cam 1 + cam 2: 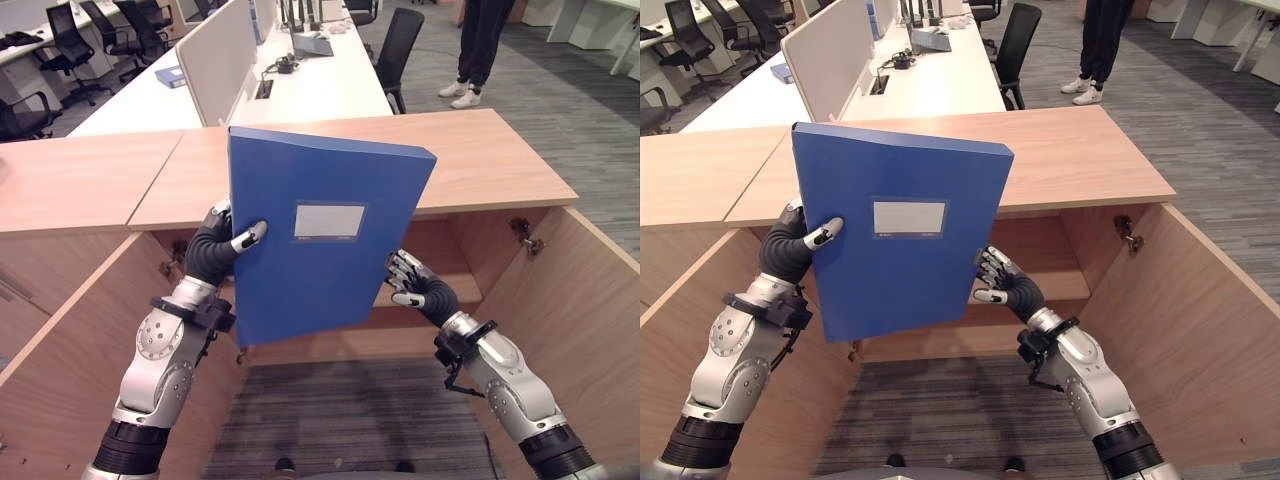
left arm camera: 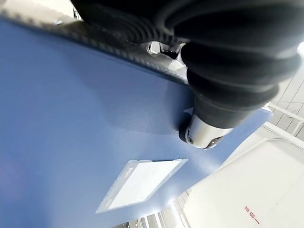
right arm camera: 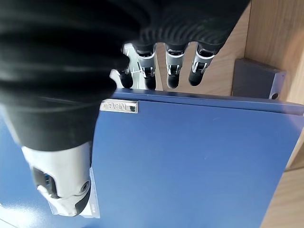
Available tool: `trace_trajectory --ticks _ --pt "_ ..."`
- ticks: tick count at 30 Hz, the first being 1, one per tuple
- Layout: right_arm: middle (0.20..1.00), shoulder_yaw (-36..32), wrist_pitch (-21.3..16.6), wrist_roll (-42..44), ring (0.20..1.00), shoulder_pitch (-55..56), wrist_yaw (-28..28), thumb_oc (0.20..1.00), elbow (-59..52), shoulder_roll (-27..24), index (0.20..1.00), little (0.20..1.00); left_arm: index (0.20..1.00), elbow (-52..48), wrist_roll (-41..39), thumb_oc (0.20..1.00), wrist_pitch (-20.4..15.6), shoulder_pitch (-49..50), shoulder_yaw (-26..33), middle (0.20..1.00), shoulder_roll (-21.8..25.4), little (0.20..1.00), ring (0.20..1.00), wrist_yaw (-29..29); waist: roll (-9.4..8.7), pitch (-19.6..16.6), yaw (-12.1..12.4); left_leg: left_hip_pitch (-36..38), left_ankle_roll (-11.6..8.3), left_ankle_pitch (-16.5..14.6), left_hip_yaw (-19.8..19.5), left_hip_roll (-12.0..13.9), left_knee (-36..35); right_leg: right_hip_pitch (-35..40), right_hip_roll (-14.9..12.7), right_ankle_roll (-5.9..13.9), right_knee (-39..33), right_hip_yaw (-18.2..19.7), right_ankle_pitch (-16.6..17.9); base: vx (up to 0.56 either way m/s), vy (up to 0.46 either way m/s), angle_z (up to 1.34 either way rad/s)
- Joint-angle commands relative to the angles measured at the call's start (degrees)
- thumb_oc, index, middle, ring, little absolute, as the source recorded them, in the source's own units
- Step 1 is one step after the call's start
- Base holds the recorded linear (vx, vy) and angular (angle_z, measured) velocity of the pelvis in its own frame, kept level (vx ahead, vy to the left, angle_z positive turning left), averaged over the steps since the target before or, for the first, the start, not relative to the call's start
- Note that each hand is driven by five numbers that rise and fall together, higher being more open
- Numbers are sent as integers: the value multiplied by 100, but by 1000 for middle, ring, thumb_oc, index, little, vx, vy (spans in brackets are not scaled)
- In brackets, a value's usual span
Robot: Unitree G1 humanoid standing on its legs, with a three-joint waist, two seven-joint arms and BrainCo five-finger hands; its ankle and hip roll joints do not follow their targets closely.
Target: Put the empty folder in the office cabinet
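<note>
Blue folder (image 1: 320,235) held upright in front of the open wooden cabinet (image 1: 480,170), above its shelf. Left hand (image 1: 228,240) pinching the left edge, thumb across the front. Right hand (image 1: 410,280) open around the lower right edge, fingers extended just beside it.

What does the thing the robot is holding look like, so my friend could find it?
Find the long wooden cabinet with its doors swung open. Just in front of it, the left hand grips a big flat folder by one side edge, holding it up, with the right hand open around the other. It is the one bright blue thing there, with a pale blank label on its front.
</note>
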Motion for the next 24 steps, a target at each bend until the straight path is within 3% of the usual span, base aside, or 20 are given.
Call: trace_trajectory --ticks 1,13,24 --pt "1000 470 -197 344 1000 -863 277 1000 -313 284 1000 1000 200 -129 -160 200 -199 -820 -386 200 102 200 200 -207 -324 48 -87 158 -176 -421 96 103 69 420 -675 672 123 98 -730 0 0 0" --pt "1000 658 -243 530 1000 -1118 220 1000 -393 595 1000 1000 200 -113 -485 200 95 -798 -877 200 -19 200 200 -536 -320 66 -115 156 -155 -425 103 96 69 413 -685 668 112 124 -716 0 0 0" --pt "1000 287 -242 278 1000 -840 128 1000 -48 525 1000 1000 200 -255 -498 200 187 -528 -690 200 82 200 200 -716 -308 32 -95 159 -147 -441 76 78 69 431 -679 665 108 100 -728 0 0 0"
